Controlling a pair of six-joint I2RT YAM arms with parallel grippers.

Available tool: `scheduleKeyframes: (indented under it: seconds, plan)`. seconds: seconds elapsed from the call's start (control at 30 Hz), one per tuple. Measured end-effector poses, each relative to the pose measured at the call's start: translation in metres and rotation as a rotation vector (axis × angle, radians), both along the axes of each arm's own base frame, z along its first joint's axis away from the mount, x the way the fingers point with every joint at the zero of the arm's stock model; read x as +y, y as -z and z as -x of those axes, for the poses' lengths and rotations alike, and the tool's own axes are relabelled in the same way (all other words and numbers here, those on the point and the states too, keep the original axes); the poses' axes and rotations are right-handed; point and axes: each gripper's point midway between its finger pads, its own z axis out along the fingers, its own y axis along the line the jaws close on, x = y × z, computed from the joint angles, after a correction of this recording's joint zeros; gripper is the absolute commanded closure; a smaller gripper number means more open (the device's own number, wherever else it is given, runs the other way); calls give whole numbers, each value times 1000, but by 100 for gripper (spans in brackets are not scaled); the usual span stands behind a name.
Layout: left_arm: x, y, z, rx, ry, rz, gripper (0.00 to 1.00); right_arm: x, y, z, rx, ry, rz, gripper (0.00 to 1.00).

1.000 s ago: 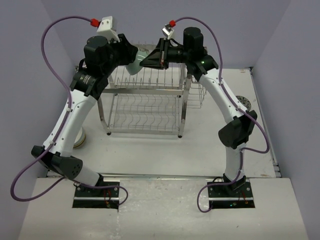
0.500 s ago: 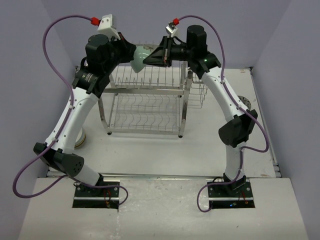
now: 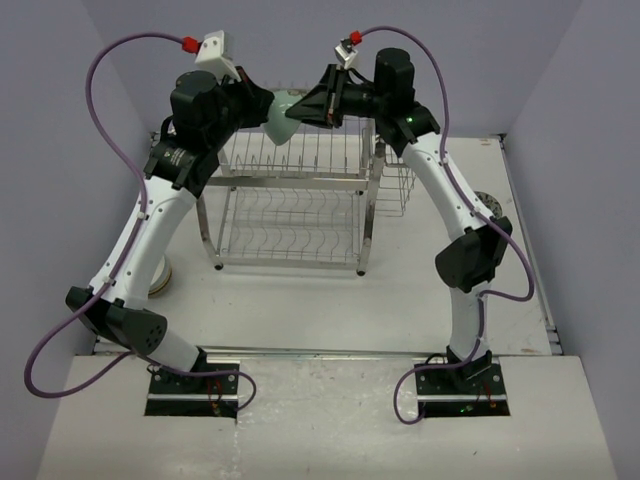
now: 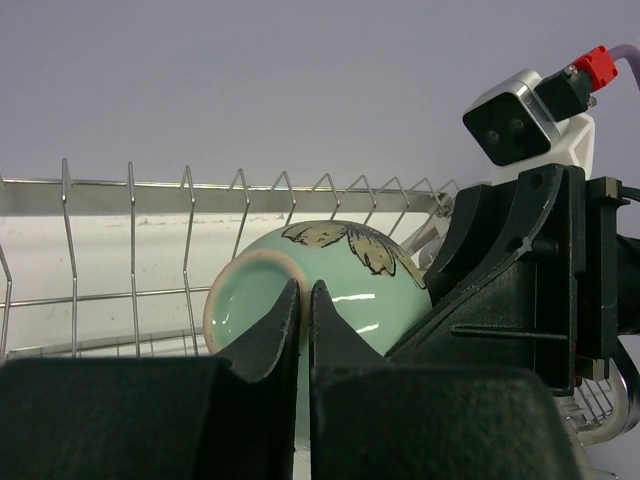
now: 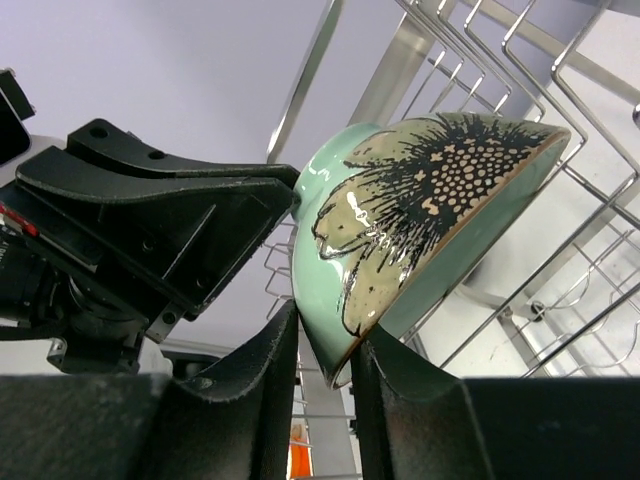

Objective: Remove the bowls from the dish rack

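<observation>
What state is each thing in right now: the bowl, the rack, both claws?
Green bowl: lifted, tipped sideways, gripped at one end.
Left gripper: shut on the bowl's foot ring.
Right gripper: part open around the bowl's rim.
Dish rack: upright, no bowls visible in it.

Robotics laboratory test cell. Plain lavender walls (image 3: 580,80) enclose a white table (image 3: 420,290) on the left, right and far sides. A cabled left arm (image 3: 140,235) and right arm (image 3: 455,200) are bolted at its near edge, and a steel dish rack (image 3: 290,225) stands beyond them.
</observation>
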Motion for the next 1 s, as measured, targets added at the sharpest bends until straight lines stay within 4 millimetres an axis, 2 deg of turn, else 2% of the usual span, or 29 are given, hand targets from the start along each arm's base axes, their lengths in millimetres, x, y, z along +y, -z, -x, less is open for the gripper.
scheduleKeyframes:
  seconds: [0.13,0.2,0.27,0.63,0.67,0.7,0.8,1.0]
  plan:
    - [0,-1,0,-3,-1,5,100,2,-3,-5,1,-2,-20,76]
    - [1,-2,-1,-4,-4,6,100,3,-5,-6,5,-7,-29,86]
    - [3,-3,-2,-10,-8,10,100,4,-7,-5,9,-16,-43,100]
    - [6,-5,-4,-20,-20,15,100,7,-15,-7,-20,-34,-84,100]
    - [6,-6,-4,-21,-20,15,97,7,-15,-7,-21,-34,-85,100]
    - [6,-6,-4,-21,-20,15,88,7,-15,-7,-21,-35,-85,100]
    - [5,-5,-4,-20,-15,17,69,7,-16,-7,-27,-37,-89,100]
    - [-4,-9,-2,-12,32,28,52,6,-19,-6,-32,-38,-95,100]
